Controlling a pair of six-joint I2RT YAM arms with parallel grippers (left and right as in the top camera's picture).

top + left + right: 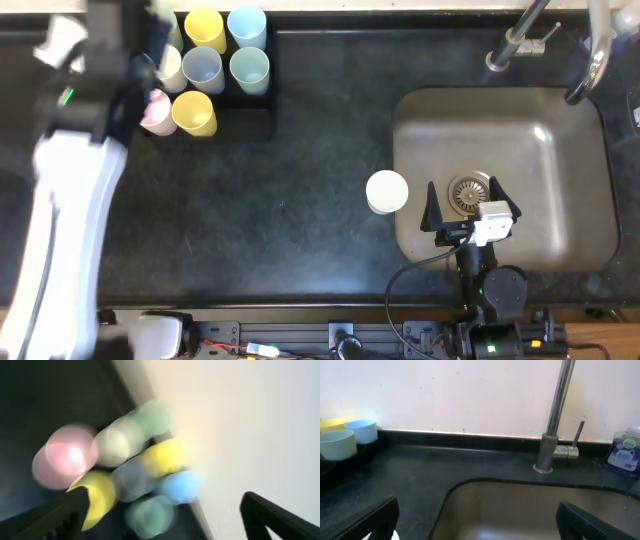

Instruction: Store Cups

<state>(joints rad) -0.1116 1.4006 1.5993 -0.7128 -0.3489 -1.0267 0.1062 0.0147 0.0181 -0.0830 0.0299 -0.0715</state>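
Our dark counter (320,150) takes up most of the top view. The steel sink (560,200) is at right, with its drain (468,192) near the sink's lower left. The left arm (70,200) runs up the left edge and covers part of the black tray (255,115) at upper left.

In the tray we count eight cups:
- Top row: a green cup, a yellow cup (204,28) and a blue cup (246,25).
- Below them: a cream cup (170,65), a grey cup (201,66) and a teal cup (250,68).
- Lowest: a pink cup (155,112) and a second yellow cup (194,113).

The arm half hides the pink cup, and we cannot tell whether it stands or leans. A white cup (386,191) sits on the counter just beside the sink's left rim.

The left gripper (165,495) hangs above the tray with its fingers spread wide and holds nothing. The cups below it are badly blurred. The right gripper (468,205) is over the sink by the drain, also spread wide and empty.
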